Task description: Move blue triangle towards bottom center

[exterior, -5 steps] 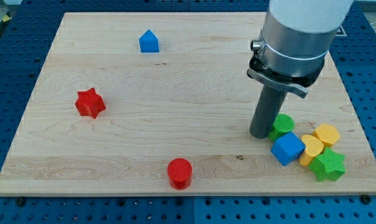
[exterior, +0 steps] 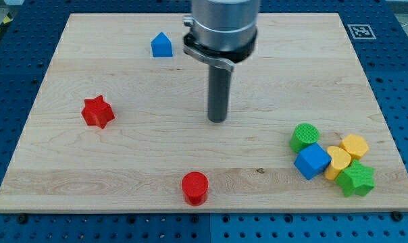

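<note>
My tip (exterior: 217, 120) is travelling from the right-hand cluster toward the blue triangle (exterior: 161, 45); not touching yet; the end effector is a bare rod, holding nothing.

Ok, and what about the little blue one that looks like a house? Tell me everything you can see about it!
The blue triangle is a small, bright blue block shaped like a tiny house: straight sides with a pointed roof on top. It looks like smooth plastic. It sits flat on the wooden board near the view's top left, all alone, with nothing touching it. My tip is lower and to the view's right of it, well apart. The red star is below it, to the left.
</note>
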Tool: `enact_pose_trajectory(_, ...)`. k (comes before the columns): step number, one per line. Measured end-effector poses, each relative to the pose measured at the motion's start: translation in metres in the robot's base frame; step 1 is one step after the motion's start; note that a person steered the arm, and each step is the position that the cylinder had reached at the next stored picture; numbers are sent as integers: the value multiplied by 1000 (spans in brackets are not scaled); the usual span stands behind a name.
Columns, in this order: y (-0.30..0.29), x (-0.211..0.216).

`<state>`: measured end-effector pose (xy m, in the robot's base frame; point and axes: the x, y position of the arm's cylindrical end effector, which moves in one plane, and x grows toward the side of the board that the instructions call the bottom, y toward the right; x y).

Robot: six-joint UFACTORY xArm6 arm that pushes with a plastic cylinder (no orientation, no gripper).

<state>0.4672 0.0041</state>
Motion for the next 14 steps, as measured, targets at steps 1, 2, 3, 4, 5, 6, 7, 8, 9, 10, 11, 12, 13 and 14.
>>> enact_pose_trajectory(1,-32,-20)
enact_pose_trajectory(2,-58,-42)
enact_pose_trajectory(3,-82,-67)
enact_pose_trajectory(4,-107,-93)
enact_pose_trajectory(5,-131,-119)
enact_pose_trajectory(6,-156,-146)
enact_pose_trajectory(7,-140,-158)
enact_pose_trajectory(8,-129,-158)
enact_pose_trajectory(9,-129,-158)
enact_pose_trajectory(10,-107,-158)
enact_pose_trajectory(11,-92,-158)
enact_pose_trajectory(12,-88,-156)
enact_pose_trajectory(13,-60,-132)
enact_pose_trajectory(14,-38,-111)
